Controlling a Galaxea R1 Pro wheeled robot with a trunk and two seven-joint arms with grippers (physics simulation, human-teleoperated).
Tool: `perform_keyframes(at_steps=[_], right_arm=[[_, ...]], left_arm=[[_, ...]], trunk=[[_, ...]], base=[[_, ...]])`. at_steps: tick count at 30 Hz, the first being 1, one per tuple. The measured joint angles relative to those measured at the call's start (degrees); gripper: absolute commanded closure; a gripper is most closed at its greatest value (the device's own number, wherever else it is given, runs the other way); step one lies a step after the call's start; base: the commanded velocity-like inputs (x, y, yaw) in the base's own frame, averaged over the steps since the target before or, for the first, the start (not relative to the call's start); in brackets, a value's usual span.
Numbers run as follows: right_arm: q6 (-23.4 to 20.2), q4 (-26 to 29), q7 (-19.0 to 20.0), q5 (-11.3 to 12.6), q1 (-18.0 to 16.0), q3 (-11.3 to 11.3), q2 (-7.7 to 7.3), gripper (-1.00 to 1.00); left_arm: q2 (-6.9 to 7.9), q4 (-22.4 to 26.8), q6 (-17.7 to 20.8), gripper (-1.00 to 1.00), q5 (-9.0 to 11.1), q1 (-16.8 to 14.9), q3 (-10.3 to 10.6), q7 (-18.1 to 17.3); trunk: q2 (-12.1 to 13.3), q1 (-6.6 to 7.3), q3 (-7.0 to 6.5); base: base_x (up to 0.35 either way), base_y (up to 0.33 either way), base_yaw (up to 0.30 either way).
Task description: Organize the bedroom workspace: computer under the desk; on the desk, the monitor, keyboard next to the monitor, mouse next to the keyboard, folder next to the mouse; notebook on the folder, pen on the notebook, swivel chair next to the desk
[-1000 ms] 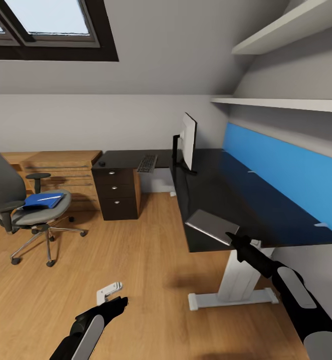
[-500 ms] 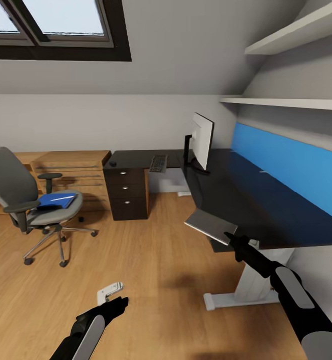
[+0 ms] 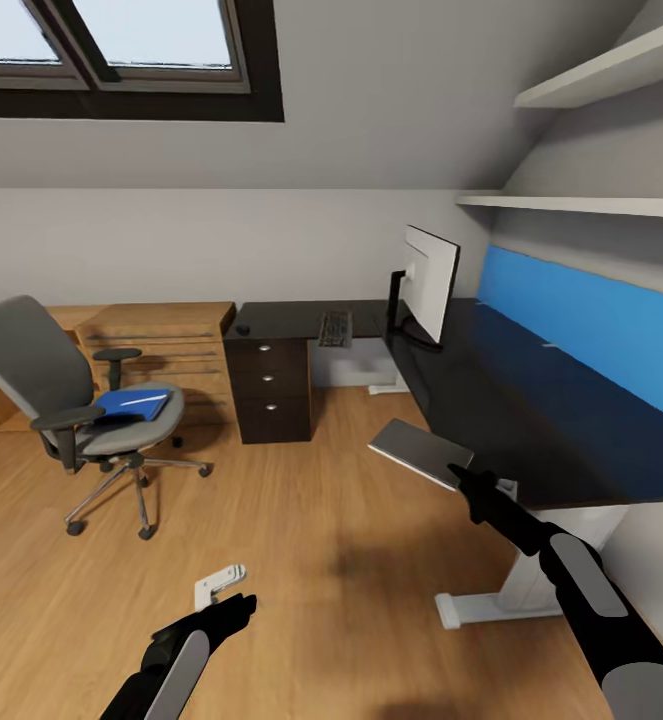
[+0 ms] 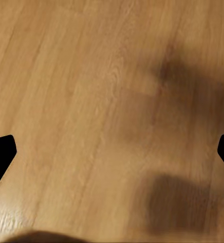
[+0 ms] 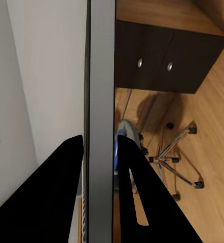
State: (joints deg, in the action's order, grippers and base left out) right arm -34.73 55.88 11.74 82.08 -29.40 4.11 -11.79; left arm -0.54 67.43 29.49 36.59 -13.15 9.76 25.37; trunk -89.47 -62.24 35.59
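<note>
Right pincer (image 3: pixel 458 472) gripping the thin, stiff grey notebook (image 3: pixel 421 452) by its near edge, hovering at the table's (image 3: pixel 531 420) near corner; looking light but prone to tilting. Left pincer (image 3: pixel 233 604) hanging spread wide, empty, over the floor (image 3: pixel 301 520).

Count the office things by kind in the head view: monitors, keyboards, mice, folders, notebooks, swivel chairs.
monitor: 1
keyboard: 1
mouse: 1
folder: 1
notebook: 1, held by the right gripper
swivel chair: 1
Total: 6
</note>
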Motion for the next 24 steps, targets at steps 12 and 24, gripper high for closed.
perform_keyframes(at_steps=[12,24], right_arm=[[0.0,0.0,-0.1,0.1,0.0,0.0,0.19,1.0],[0.3,0.1,-0.1,0.0,0.0,0.0,0.26,1.0]], left_arm=[[-0.03,0.0,0.1,-1.0,0.0,0.0,0.0,0.1],[0.0,0.0,0.1,-1.0,0.1,0.0,0.0,0.1]], trunk=[[3.6,1.97,-1.61],[8.4,4.63,-4.4]], base=[[0.008,0.017,0.0],[0.218,0.0,0.0]])
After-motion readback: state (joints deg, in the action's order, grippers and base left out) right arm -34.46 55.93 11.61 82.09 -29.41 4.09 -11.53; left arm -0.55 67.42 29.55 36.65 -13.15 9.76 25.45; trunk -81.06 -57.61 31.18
